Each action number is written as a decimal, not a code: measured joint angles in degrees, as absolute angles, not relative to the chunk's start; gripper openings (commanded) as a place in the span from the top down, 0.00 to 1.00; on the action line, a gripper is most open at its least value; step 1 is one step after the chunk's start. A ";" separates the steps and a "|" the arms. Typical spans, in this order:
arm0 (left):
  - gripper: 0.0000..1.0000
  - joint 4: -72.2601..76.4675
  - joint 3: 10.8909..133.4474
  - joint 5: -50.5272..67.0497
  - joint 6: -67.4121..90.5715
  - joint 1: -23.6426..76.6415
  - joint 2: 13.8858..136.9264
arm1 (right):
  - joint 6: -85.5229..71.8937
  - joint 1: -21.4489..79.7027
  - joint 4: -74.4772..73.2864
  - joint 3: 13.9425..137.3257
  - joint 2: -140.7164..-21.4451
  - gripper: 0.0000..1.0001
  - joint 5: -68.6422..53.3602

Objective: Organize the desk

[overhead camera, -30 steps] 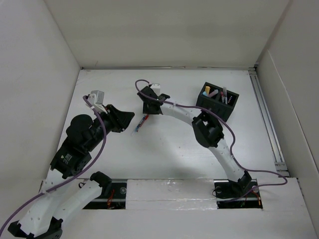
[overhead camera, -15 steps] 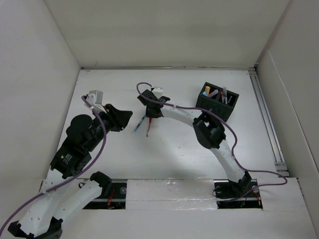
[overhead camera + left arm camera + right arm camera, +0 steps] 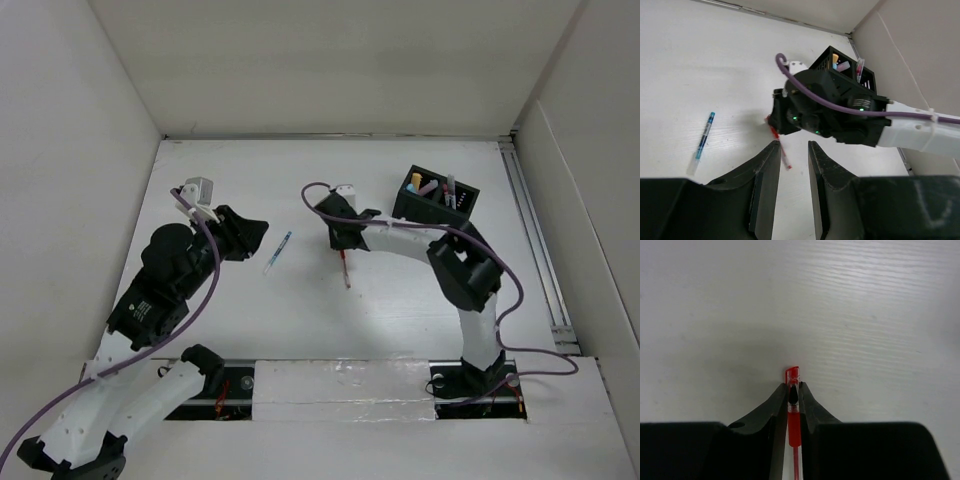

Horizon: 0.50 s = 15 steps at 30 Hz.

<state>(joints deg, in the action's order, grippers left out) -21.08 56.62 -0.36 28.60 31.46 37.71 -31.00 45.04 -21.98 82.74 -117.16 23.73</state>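
My right gripper (image 3: 344,247) is shut on a red pen (image 3: 345,270), which is held nearly level just over the middle of the white desk (image 3: 300,320). In the right wrist view the red pen (image 3: 794,415) is pinched between the two fingers, and its cap end sticks out past the tips of the right gripper (image 3: 793,386). A blue pen (image 3: 277,251) lies flat on the desk left of it, also seen in the left wrist view as the blue pen (image 3: 702,142). My left gripper (image 3: 252,232) hovers at the left, open, with nothing between its fingers.
A black compartmented box (image 3: 436,202) with several pens standing in it sits at the back right, just beyond the right arm's wrist. White panel walls border the desk on three sides. A metal rail (image 3: 533,240) runs along the right edge.
The right gripper has shut on the red pen and carried it to the right, away from the blue pen. The left arm has shifted only slightly.
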 measured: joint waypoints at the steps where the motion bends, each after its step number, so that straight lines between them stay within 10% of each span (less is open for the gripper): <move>1: 0.75 -21.06 56.62 -0.36 28.60 31.46 38.00 | -30.46 44.80 -21.69 81.89 -116.44 1.00 23.70; 15: 0.72 -18.65 56.64 1.91 29.50 31.46 43.40 | 1.98 9.80 11.11 60.05 -76.77 1.00 6.63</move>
